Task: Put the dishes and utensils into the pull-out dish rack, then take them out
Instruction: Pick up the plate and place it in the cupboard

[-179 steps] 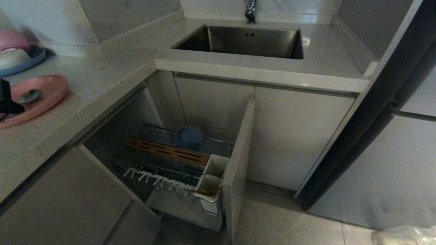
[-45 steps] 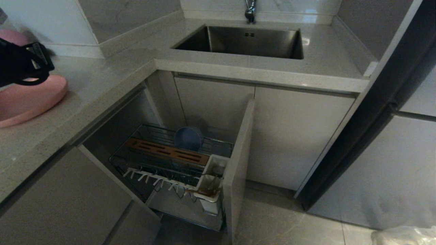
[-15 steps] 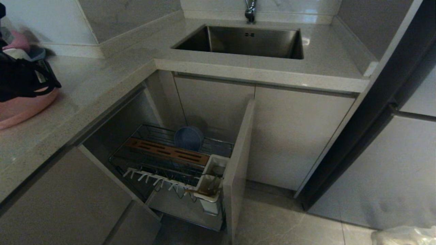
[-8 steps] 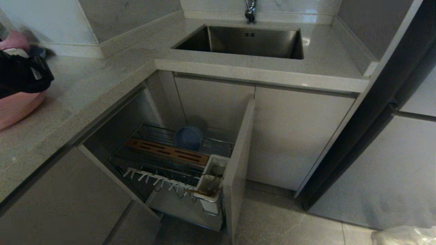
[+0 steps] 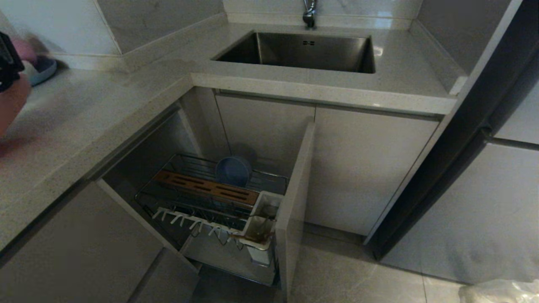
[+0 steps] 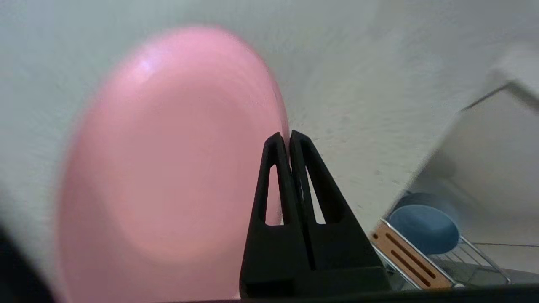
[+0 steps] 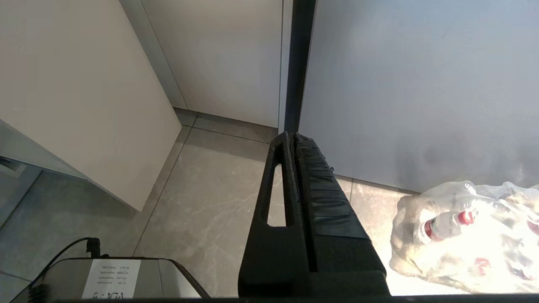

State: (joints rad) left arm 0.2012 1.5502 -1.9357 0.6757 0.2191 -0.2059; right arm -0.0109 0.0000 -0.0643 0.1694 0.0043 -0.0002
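My left gripper [image 6: 289, 136] is shut on the rim of the salmon-pink plate [image 6: 168, 168], which is tilted up off the counter. In the head view the plate [image 5: 10, 105] is a pink blur at the far left edge. The pull-out dish rack [image 5: 198, 210] stands open below the counter. The blue-grey bowl [image 5: 233, 170] leans at its back, behind the wooden strip [image 5: 206, 187]. The chopsticks [image 5: 246, 238] and the spoon [image 5: 264, 227] sit in the front white cup [image 5: 257, 244]. My right gripper [image 7: 291, 136] is shut and empty, parked low over the floor.
A dark blue plate [image 5: 44, 68] with small bowls sits at the back left of the counter. The sink [image 5: 303, 50] is behind the rack. The rack's beige front panel [image 5: 294, 202] juts out. A plastic bag of bottles [image 7: 467, 235] lies on the floor.
My left gripper has closed on the plate's rim and carried it up and to the left, almost out of the head view. The rack and its contents are unchanged.
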